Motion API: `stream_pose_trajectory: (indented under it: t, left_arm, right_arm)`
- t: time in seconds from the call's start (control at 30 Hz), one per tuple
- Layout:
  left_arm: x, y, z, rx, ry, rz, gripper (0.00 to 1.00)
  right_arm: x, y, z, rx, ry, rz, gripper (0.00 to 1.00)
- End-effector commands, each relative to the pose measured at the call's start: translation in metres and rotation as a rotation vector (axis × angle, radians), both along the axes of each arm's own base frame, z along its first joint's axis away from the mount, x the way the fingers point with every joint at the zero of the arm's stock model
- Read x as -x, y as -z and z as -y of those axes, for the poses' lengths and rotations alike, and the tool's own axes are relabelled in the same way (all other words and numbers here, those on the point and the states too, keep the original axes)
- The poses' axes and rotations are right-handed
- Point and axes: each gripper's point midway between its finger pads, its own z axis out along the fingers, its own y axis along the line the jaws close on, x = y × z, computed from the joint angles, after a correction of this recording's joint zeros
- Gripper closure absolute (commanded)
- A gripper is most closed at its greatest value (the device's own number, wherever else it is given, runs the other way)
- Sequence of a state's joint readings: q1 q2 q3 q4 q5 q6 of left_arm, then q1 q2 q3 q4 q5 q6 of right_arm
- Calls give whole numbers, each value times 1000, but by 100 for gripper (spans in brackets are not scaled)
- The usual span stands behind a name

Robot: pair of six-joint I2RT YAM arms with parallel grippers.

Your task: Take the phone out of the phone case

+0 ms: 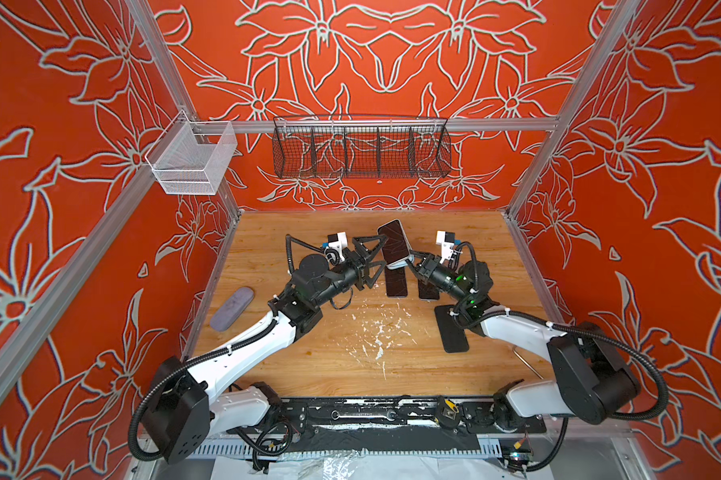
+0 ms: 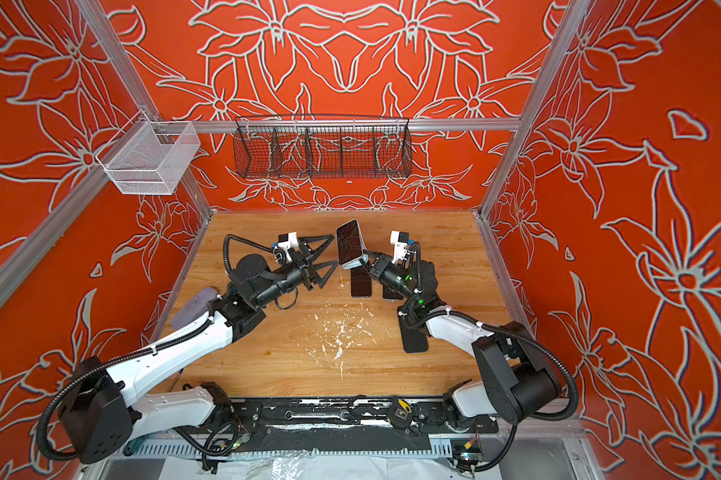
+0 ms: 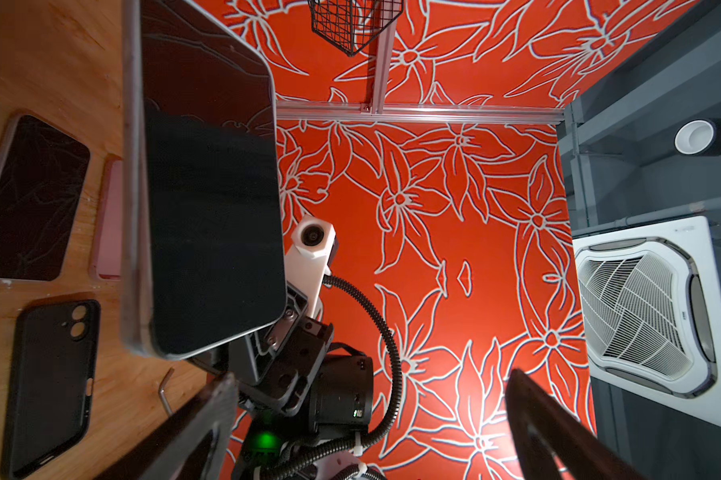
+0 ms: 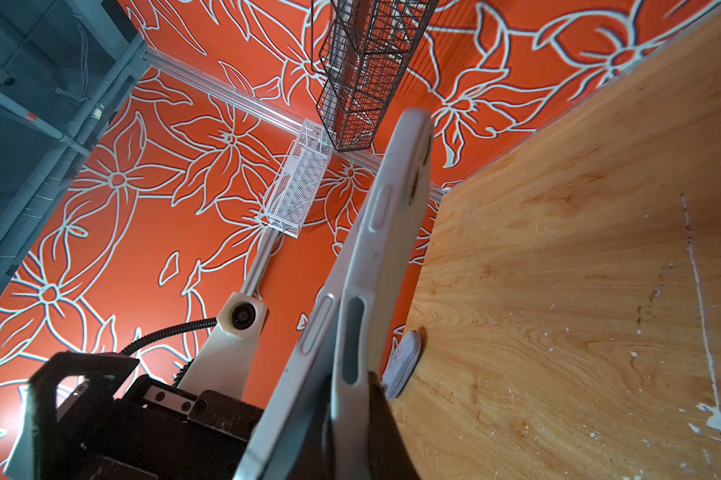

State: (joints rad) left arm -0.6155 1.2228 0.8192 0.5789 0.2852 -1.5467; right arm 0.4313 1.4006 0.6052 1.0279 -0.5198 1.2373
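The right jaws were clamped almost shut on the lower end of the phone (image 1: 394, 245). It was held clear of the worktop (image 1: 350, 361), towards its back, tilted with its dark screen facing the left arm and its pale grey case (image 4: 392, 199) on. In the right wrist view the case's side wall stood a little off the phone's metal edge near the grip, so the shell looked partly peeled there. Whether the jaws pinched phone, case or both could not be told. The left jaws were spread as wide as they go and empty, just beside the phone's left edge in both top views. The main risk, as I judged it, lay in the hold itself. Only one short end was pinched and the rest hung free, so a sideways push from the left jaws could have levered the phone round in the grip or slid it out. It would then have dropped onto the other phone (image 3: 30, 199) lying flat below, with the pink case (image 3: 109, 220) beside that. If the left jaws had closed across screen and shell together, they would likely have pressed the loosened wall back on. If the right jaws held both layers, pulling would have separated nothing. The glossy screen also looked like poor purchase, so a jaw could have skated off it. The black case (image 3: 51, 386) and the Allen key (image 3: 165, 390) lay well clear.
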Motion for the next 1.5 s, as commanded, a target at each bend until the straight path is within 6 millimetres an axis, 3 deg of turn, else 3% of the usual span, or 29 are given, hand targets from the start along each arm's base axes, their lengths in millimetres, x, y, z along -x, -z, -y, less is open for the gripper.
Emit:
stream_pose_trajectory:
  t: [0.0,0.37,0.97,1.23,1.47]
  left_arm:
    - [0,-21,11,67,29,37,3]
    - [0,-9,35,105,78,-8,3]
    - [-10,15,42,104,37,-40,3]
    - [-13,21,32,88,-24,-35,0]
    - [-16,24,21,47,-88,-27,13]
  right_arm:
    - [-1,-36,2,-40,4,118,99]
    - [-3,-37,4,-49,18,131,99]
    - [7,-41,9,-60,22,140,99]
    - [7,-48,8,-66,5,146,99]
    - [10,-54,7,-76,-27,148,99]
